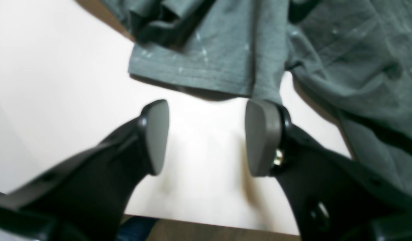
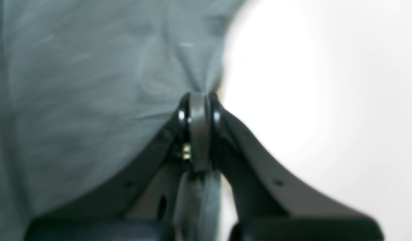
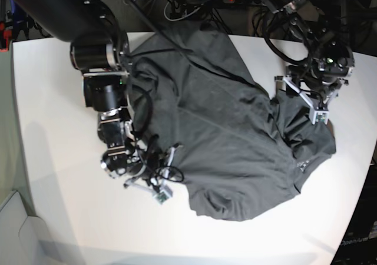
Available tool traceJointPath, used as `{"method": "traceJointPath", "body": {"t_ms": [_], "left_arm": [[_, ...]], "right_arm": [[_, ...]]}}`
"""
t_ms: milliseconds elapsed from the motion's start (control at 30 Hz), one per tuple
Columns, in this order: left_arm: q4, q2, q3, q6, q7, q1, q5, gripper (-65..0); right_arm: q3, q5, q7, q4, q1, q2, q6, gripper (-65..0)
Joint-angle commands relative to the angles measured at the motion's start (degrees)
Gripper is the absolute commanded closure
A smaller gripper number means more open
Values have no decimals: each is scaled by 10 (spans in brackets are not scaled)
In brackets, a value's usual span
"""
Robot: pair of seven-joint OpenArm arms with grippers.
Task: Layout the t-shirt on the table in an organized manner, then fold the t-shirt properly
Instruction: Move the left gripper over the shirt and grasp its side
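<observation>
- The left pincer hovers over the bare white desk, its pads well apart and gripping nothing, just short of a sleeve hem.
- The right pincer is clamped on a pinch of the t-shirt at its edge.
- The t-shirt lies rumpled across the middle of the desk, between the two arms.

Plain dark charcoal-grey cloth t-shirt with faint pale flecks near its hem, smooth plain white tabletop, black-armed left gripper with flat grey pads, black right gripper with grey pads
</observation>
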Motion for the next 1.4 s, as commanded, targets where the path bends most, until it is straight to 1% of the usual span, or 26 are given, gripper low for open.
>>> {"method": "traceJointPath", "body": {"t_ms": [0, 133, 200, 233, 300, 433, 467, 500, 600, 667, 767, 867, 967, 1033, 1200, 1367], "left_arm": [[8, -2, 2, -2, -6, -7, -5, -352], [10, -2, 4, -3, -5, -17, -8, -352], [10, -2, 5, -4, -4, -22, -28, -352], [10, -2, 6, -4, -4, -23, -46, -351], [9, -2, 23, 2, -4, -22, -92, -351], [8, -2, 72, 4, -4, -16, -183, -351], [7, -2, 88, 11, -4, -11, -202, -351], [7, -2, 107, 25, -5, -8, -220, -351], [-13, -2, 169, 93, -18, 5, -279, -351], [-43, -2, 200, 130, -47, 6, -307, -351], [-95, -2, 234, 168, -103, 16, -333, -352], [-126, -2, 270, 185, -149, 28, -350, -352], [-140, -2, 287, 195, -177, 36, -347, -352], [-154, -2, 289, 208, -187, 37, -350, -352], [-157, -2, 285, 242, -195, 47, -351, -352], [-119, -2, 285, 260, -192, 71, -351, -352]], "right_arm": [[9, 7, 15, 23, 24, 9, -11, 0], [62, 7, 15, 44, 25, 28, -39, 0], [94, 7, 14, 46, 28, 33, -54, 0], [108, 7, 14, 47, 28, 39, -61, 0], [124, 7, 14, 45, 28, 48, -67, 0], [126, 7, 14, 44, 25, 61, -67, 0], [125, 7, 14, 44, 25, 61, -67, 0], [125, 7, 13, 44, 21, 61, -67, 0], [124, 6, 13, 47, 14, 62, -66, 0], [124, 6, 13, 47, 12, 62, -66, 0], [123, 6, 13, 47, 11, 61, -66, 0], [123, 6, -5, 47, 11, 60, -66, 0], [123, 6, -11, 47, 13, 59, -66, 0], [123, 6, -11, 47, 14, 59, -66, 0], [123, 6, -11, 47, 14, 58, -66, 0], [123, 6, -10, 47, 14, 60, -66, 0]]}}
